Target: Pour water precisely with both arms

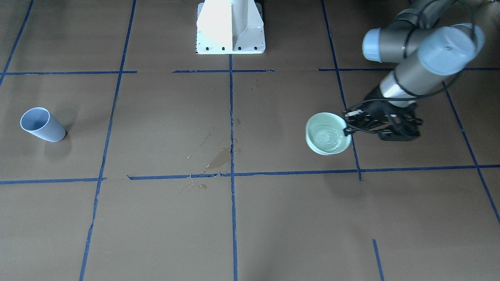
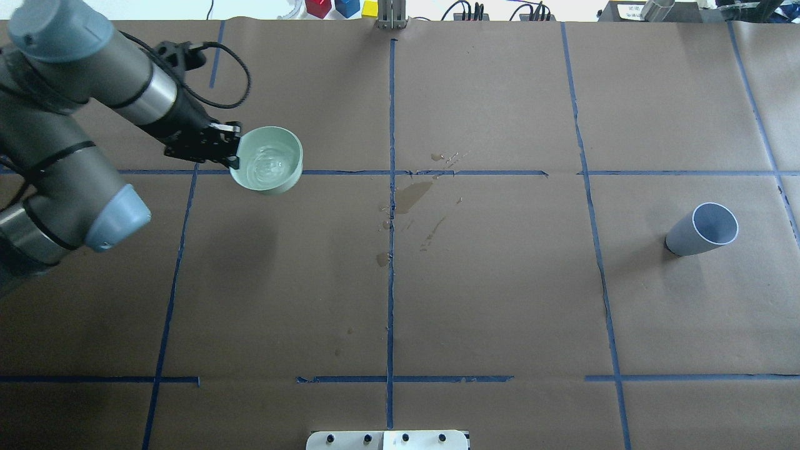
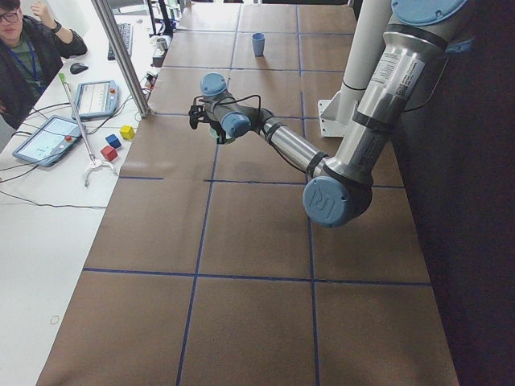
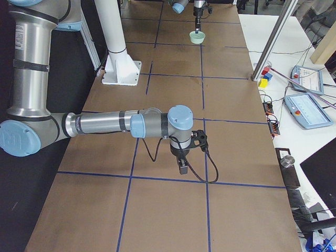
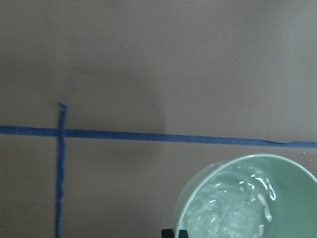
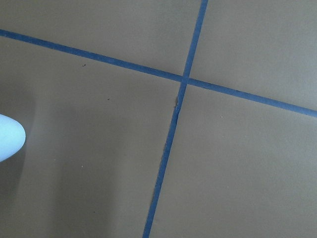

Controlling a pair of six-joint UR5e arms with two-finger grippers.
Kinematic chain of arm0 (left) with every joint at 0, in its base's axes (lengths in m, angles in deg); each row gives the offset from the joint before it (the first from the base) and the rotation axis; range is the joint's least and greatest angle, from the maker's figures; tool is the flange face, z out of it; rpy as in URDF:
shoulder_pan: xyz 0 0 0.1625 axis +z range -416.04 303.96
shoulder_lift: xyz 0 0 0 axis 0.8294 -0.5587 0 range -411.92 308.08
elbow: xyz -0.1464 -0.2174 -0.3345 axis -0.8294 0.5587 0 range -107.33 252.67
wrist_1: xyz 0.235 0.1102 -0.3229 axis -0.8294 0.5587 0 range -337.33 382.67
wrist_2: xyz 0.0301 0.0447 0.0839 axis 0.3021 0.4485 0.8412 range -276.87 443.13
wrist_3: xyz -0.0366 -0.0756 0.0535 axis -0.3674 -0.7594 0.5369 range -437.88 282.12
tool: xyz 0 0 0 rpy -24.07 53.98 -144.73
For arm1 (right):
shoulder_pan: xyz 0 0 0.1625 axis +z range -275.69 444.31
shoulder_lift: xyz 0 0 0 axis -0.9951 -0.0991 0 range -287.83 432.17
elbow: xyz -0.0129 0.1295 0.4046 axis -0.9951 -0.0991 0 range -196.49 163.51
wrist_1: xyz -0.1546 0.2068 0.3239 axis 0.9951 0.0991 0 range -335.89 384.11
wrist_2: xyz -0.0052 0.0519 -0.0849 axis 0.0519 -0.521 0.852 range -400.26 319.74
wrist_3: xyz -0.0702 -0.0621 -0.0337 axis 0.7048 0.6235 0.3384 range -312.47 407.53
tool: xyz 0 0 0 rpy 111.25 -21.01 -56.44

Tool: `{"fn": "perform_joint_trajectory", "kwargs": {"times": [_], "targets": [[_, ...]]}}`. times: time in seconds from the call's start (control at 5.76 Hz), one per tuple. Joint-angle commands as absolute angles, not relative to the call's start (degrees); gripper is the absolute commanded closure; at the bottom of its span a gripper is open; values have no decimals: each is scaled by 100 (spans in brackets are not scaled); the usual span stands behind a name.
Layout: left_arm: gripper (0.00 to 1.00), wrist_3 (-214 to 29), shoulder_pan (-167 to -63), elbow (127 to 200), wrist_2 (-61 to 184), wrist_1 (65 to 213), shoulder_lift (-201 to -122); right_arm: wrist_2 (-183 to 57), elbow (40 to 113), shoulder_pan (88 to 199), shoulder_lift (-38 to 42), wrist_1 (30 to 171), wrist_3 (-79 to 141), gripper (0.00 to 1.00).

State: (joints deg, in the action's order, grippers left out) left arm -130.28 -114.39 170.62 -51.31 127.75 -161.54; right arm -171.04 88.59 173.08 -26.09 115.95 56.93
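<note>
green bowl (image 2: 275,185) pinched in left jaws, water (image 2: 265,164) rippling inside

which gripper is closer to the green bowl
Left. The left gripper is clamped on the green bowl at its rim, on the robot's left side of the table. The right gripper hangs above the table far off toward the opposite end.

Clear rippled water (image 2: 265,165) in upright pale-green bowl (image 2: 275,186), aloft
</note>
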Motion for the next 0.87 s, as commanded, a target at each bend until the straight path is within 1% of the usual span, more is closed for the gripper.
{"fn": "perform_joint_trajectory", "kwargs": {"times": [0.0, 0.17, 0.35, 0.52, 0.69], "targets": [[100, -11574, -12166, 17032, -5327, 12779, -15295, -17104, 8862, 17308, -2609, 11595, 5693, 0], [100, -10984, -12395, 16971, -5336, 12805, -14951, -17104, 8871, 17308, -2609, 11595, 5693, 0], [100, -10752, -12406, 16840, -5327, 13205, -14609, -17104, 8871, 17308, -2609, 11595, 5693, 0], [100, -10767, -12415, 16386, -5327, 14123, -14318, -17104, 8862, 17308, -2609, 11595, 5693, 0], [100, -10811, -12415, 15807, -5327, 14915, -14280, -17104, 8871, 17308, -2609, 11595, 5693, 0]]}}
